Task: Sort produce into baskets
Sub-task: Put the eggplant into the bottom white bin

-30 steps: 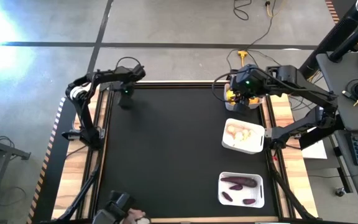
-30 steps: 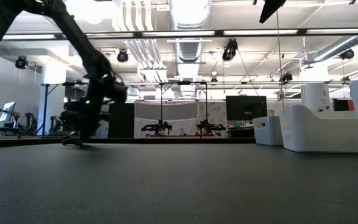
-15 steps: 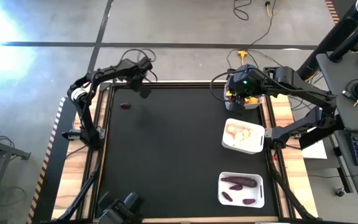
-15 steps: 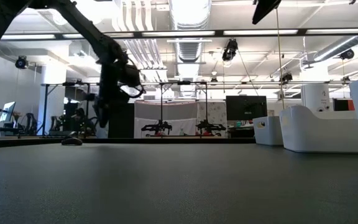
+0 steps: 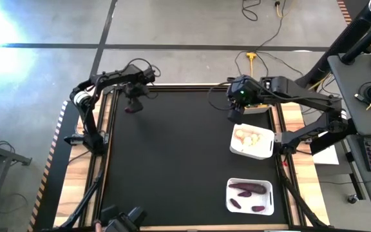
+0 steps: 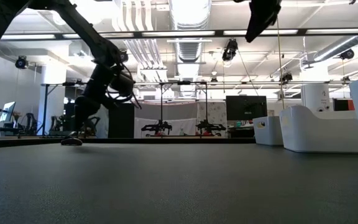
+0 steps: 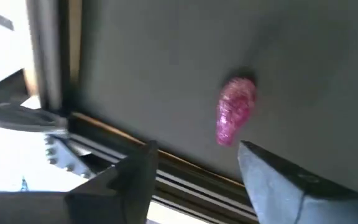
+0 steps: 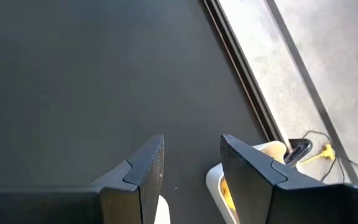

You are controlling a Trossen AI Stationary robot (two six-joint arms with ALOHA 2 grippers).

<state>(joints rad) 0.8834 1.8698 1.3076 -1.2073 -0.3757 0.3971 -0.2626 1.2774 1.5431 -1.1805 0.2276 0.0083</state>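
A small purple bit lies loose at the tabletop's far left corner, just under the left claw, spread wide and empty, far nearer than the half-open, empty right claw.

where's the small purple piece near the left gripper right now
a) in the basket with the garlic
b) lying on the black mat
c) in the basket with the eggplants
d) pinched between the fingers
b: the small purple piece lies on the black mat, free of the open left gripper above it.
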